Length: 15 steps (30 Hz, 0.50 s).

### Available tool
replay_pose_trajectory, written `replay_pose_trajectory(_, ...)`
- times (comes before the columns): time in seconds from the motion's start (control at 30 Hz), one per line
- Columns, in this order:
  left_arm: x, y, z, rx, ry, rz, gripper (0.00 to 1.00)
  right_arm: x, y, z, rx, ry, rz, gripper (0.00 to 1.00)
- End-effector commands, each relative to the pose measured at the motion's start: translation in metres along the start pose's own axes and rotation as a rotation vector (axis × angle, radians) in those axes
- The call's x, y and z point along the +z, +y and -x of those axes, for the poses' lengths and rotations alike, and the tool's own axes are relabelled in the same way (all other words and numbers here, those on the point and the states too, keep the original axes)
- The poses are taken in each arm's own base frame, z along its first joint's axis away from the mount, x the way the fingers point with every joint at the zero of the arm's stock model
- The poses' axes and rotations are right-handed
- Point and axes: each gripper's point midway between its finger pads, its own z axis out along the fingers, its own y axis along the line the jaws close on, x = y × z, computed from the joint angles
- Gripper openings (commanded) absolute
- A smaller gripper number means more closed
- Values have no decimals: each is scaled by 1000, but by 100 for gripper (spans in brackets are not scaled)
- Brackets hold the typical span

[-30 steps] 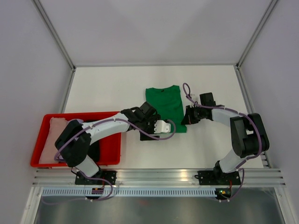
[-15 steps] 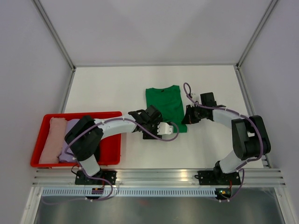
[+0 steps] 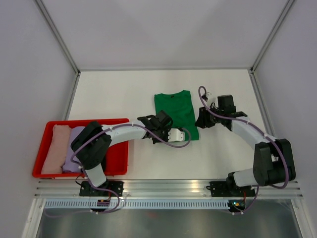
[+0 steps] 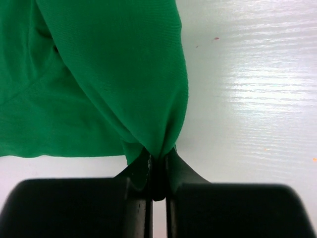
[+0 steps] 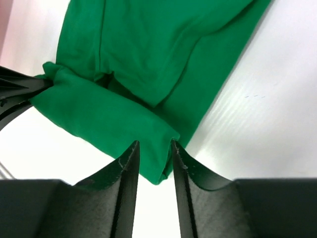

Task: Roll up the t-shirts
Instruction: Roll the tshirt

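A bright green t-shirt (image 3: 173, 108) lies flat mid-table with its near hem turned over into a short fold (image 5: 104, 119). My left gripper (image 3: 163, 133) is shut on the left end of that fold, with cloth bunched between its tips (image 4: 157, 157). Its black fingers (image 5: 15, 91) show at the left edge of the right wrist view. My right gripper (image 3: 199, 125) stands open at the fold's right end. Its tips (image 5: 154, 145) hover above the green cloth (image 4: 99, 74) without pinching it. A pale pink t-shirt (image 3: 54, 148) and a lavender one (image 3: 75, 144) lie in the tray.
A shallow red tray (image 3: 49, 172) sits at the near left, partly under my left arm. White walls with metal corner posts (image 3: 59, 39) enclose the table. An aluminium rail (image 3: 168, 187) runs along the near edge.
My left gripper has closed on the left end of the folded hem. My right gripper has opened, letting go of the right end, and its arm has shifted slightly right.
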Motion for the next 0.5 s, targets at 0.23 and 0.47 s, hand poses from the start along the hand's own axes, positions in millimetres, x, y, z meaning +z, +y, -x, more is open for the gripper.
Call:
replay_pose_trajectory(0.23,-25,-16,16,-124,-129,-196,2,-60,1,51,-328,-239,-144,44)
replay_pose_trajectory(0.47,-30,-15,8,-193,-166,-277,2,-64,26,16,-624,-174,-39,52)
